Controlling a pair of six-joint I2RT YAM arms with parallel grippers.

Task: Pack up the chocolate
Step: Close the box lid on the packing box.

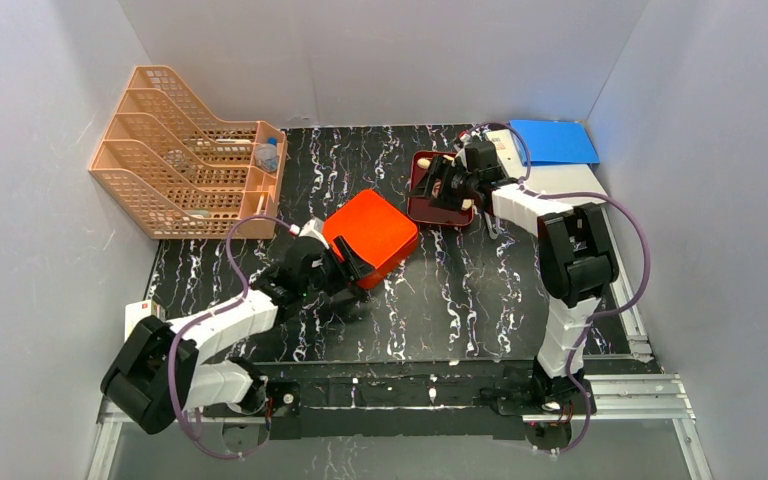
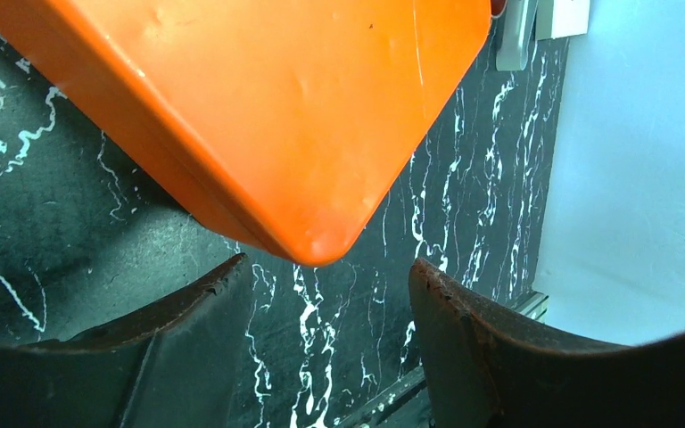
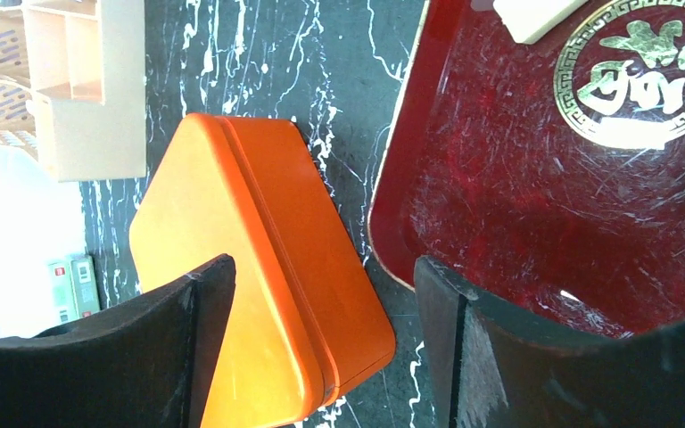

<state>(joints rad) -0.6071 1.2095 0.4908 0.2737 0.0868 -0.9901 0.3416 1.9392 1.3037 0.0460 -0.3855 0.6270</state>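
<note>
We see our right gripper [image 3: 321,267], jaws wide and empty, is nearer: the chocolate [image 3: 535,16] lies ahead and to its right in the red tray [image 3: 499,223]. The left gripper [image 2: 328,263], half parted, faces the orange box [image 2: 276,107].

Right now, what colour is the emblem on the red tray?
Gold emblem, on the tray; best in right wrist view.

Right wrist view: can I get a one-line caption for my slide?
Right gripper, jaws open, hovers between the orange box and the dark red tray, which holds pale chocolate pieces.
</note>
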